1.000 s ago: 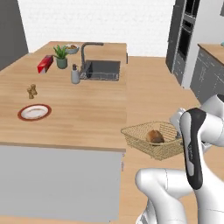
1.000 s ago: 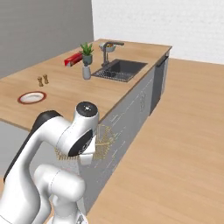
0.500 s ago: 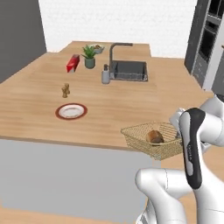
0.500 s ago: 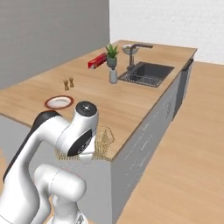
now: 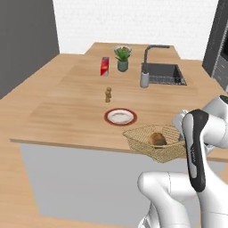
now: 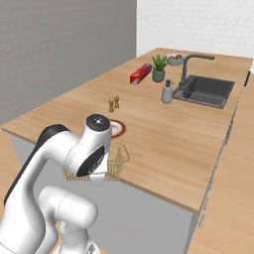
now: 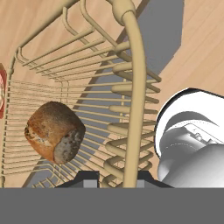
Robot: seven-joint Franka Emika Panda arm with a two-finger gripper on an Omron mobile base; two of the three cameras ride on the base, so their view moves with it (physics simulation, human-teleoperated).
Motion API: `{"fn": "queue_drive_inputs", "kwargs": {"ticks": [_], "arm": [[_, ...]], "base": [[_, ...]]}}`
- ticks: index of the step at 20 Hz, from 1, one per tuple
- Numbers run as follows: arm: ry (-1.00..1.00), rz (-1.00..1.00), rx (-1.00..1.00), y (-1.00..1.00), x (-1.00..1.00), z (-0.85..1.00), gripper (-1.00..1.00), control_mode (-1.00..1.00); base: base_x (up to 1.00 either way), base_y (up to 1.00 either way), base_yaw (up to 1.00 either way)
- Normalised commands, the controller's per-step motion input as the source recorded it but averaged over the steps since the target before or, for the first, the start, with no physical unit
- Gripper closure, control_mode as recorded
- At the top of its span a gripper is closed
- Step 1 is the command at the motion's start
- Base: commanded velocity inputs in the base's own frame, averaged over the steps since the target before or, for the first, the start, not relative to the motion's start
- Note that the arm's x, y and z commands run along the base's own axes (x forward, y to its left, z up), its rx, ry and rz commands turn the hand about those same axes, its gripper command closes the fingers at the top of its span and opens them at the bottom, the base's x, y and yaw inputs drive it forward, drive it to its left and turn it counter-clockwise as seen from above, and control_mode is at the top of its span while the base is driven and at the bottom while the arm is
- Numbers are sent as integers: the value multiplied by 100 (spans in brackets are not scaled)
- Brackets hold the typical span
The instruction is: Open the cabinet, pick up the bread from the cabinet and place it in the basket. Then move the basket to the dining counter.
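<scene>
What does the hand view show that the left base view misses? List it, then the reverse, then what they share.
Hand view adds: the tool shut on the basket rim, wire by wire, and the darker side of the bread.
Left base view adds: the sink, faucet, potted plant and red box further along the dining counter.
Shared: the basket with the bread lying inside it, over the wood top.
</scene>
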Motion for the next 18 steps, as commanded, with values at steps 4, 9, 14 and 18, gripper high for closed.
{"fn": "queue_drive_inputs", "kwargs": {"ticks": [4, 9, 14, 18], "arm": [[0, 0, 0, 0, 0, 0, 100, 100], [0, 0, 0, 0, 0, 0, 100, 100], [0, 0, 0, 0, 0, 0, 100, 100], [0, 0, 0, 0, 0, 0, 100, 100]], "base": [[58, 100, 0], [75, 96, -2], [87, 59, -8], [69, 30, -8]]}}
